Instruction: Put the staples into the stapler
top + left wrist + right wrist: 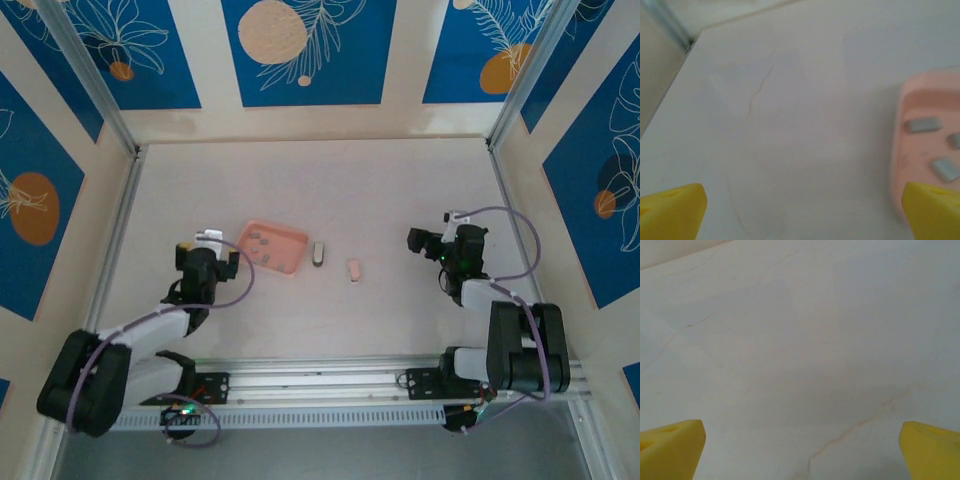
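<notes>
Quick pass: the left claw [802, 215] is spread wide and holds nothing, its yellow fingertips [671, 210] low over the pale tabletop [330, 180]. The right-hand fingertip overlaps the near-left edge of the salmon-pink tray [920, 100]; I can't tell whether it touches. The staples [922, 125] lie loose inside the tray, several grey strips set apart from each other. The stapler [319, 253] lies flat on the tabletop just beside the tray's right edge, not touching it. A small pink piece [353, 270] sits a little further right and nearer the arms. The right claw [432, 237] is also spread and holds nothing, well to the right of that piece over bare surface.

For room to move, the far half of the tabletop runs open up to the back wall [310, 120]. There is a bare lane between the pink piece and the right claw. Metal rails [115, 230] line both side edges, and another runs along the near edge by the arm bases.
</notes>
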`<state>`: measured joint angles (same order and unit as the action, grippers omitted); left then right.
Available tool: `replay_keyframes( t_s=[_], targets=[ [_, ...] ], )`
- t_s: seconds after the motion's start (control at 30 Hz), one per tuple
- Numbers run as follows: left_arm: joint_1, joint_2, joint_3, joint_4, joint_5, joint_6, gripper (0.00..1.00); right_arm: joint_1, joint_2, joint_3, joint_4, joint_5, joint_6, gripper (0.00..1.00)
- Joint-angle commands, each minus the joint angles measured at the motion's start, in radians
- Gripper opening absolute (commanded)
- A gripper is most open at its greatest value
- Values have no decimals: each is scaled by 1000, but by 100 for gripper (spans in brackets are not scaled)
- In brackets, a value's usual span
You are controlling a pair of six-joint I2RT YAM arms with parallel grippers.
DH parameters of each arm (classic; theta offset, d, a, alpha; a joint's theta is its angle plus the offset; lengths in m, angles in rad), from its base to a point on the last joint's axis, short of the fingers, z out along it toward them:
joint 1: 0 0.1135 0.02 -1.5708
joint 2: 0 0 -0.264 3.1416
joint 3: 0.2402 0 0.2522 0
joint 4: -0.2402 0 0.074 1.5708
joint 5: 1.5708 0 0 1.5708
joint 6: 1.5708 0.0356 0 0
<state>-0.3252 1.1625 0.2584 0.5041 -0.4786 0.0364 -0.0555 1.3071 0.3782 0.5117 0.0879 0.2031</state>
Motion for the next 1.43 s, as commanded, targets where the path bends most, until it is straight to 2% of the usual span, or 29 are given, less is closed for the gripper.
replay_keyframes(
  t_s=[0.0,0.07,0.1,0.13,0.17,0.2,0.27,0.3,0.33,0.37,0.43,0.5,1.4],
  targets=[
    [46,103,2,320,-18,32,100,74,87,0,249,29,-112,99],
    [61,215,-2,506,44,110,100,137,179,-3,347,109,-163,99],
    [65,296,-7,630,37,137,100,116,191,-28,409,115,-139,99],
    [70,341,-9,661,1,104,100,85,209,-53,452,82,-109,99],
    [80,398,-27,766,19,114,100,76,218,-62,494,76,-99,99],
    [81,415,-49,843,20,118,100,72,204,-37,427,73,-94,99],
    [93,372,-40,743,56,83,100,66,219,47,282,36,-98,99],
    [127,367,-8,677,101,56,100,46,211,35,290,3,-87,99],
    [167,380,38,539,165,16,100,52,216,38,297,3,-91,99],
    [202,419,88,528,179,1,100,62,213,40,286,27,-97,99],
    [241,382,97,426,255,-38,100,60,214,38,288,23,-97,99],
    [243,410,87,502,253,-30,100,58,214,37,291,21,-95,99],
    [241,401,95,473,281,-19,100,59,215,38,291,21,-96,99]
  ],
)
